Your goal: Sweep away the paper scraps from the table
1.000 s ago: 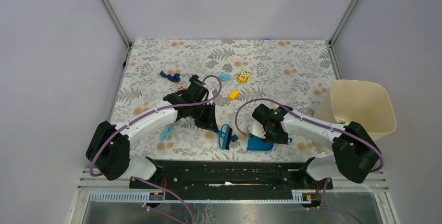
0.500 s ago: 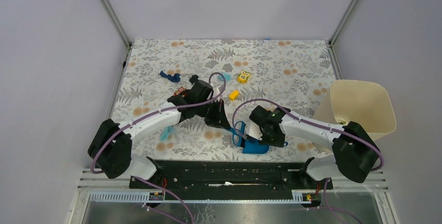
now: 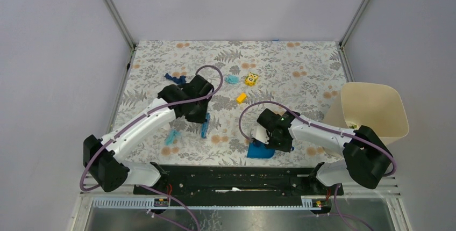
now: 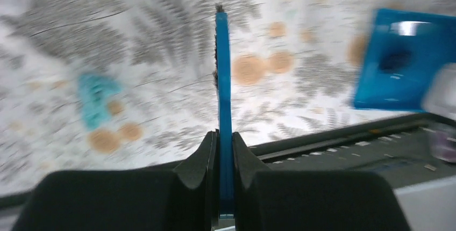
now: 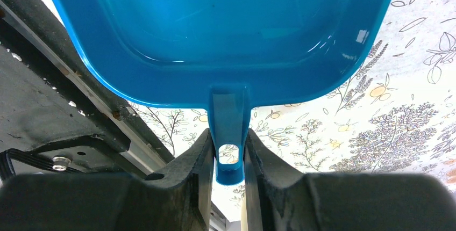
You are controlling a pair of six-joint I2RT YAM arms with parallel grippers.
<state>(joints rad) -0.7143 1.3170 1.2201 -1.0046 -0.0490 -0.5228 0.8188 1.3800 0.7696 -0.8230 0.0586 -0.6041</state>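
Note:
My left gripper is shut on a thin blue brush, held edge-on over the table. A light cyan paper scrap lies left of the brush. Another light cyan scrap and a dark blue scrap lie farther back. My right gripper is shut on the handle of the blue dustpan, near the front edge. In the left wrist view, blurred by motion, the dustpan holds a dark scrap.
A beige bin stands at the right edge. A yellow block and a yellow patterned toy lie mid-table. The black base rail runs along the near edge, close to the dustpan.
My left gripper has swung the brush from beside the dustpan back to the left, toward the cyan scrap. The dustpan has shifted slightly left.

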